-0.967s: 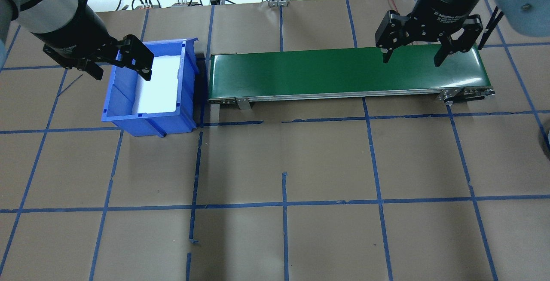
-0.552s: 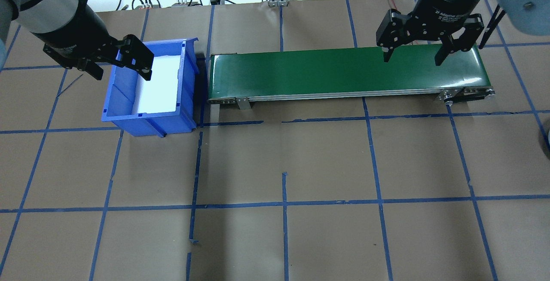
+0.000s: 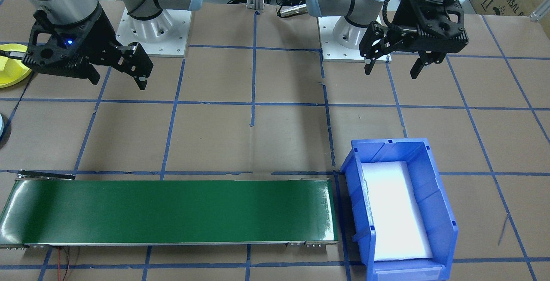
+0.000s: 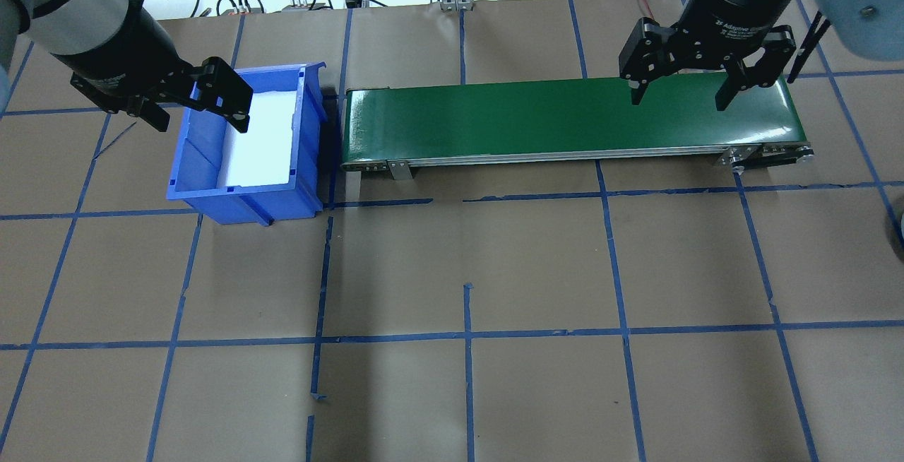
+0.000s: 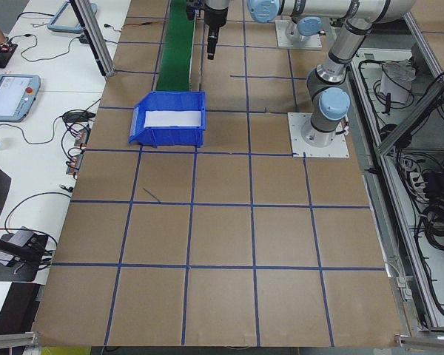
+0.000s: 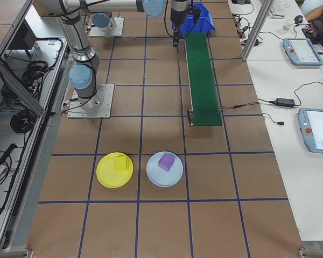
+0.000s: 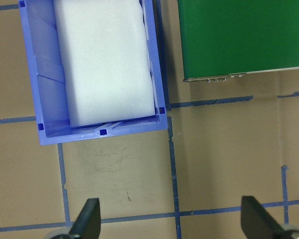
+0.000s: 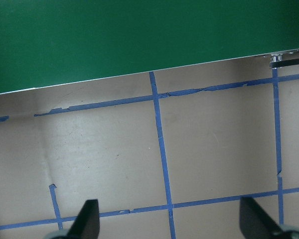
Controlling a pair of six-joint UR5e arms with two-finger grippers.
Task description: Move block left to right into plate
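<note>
Hovering spread and empty, the left gripper is held by the bin, the right gripper near the belt. Blocks are seen on far plates.

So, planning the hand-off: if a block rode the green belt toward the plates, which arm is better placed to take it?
Right, probably: the right gripper hangs open by the green belt's end nearer the plates; the left gripper is at the far blue bin.
</note>
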